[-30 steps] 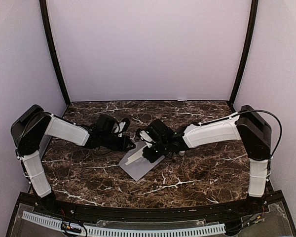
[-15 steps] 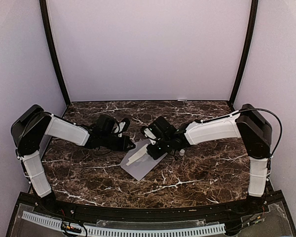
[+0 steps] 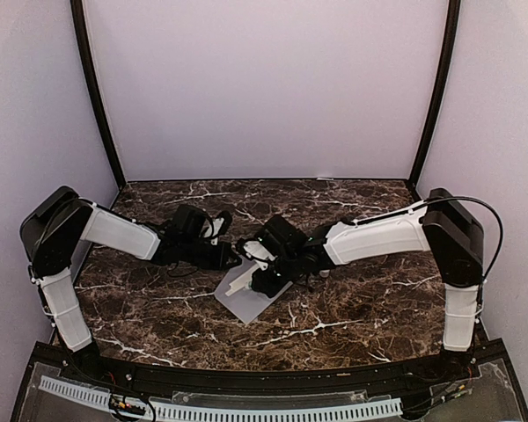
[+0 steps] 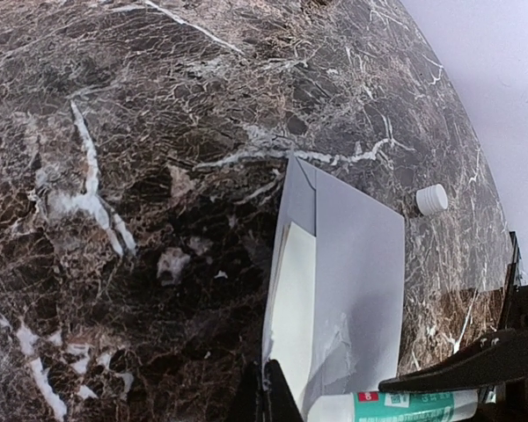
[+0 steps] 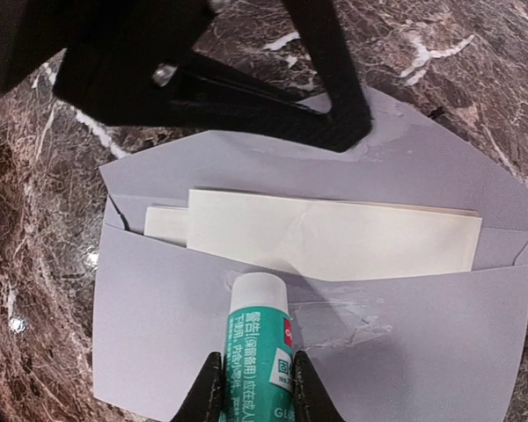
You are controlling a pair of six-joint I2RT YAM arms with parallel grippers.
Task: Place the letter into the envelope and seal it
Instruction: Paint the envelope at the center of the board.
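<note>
White links [image 3: 114, 233], bulky black joints [image 3: 48, 224]

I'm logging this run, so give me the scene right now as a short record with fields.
envelope: flat on table, flap open
letter: partly inside, top edge showing
glue stick: uncapped, tip on envelope
cap: loose on table, apart from envelope
right end effector: shut on glue stick
left end effector: at flap, grip unclear
</note>
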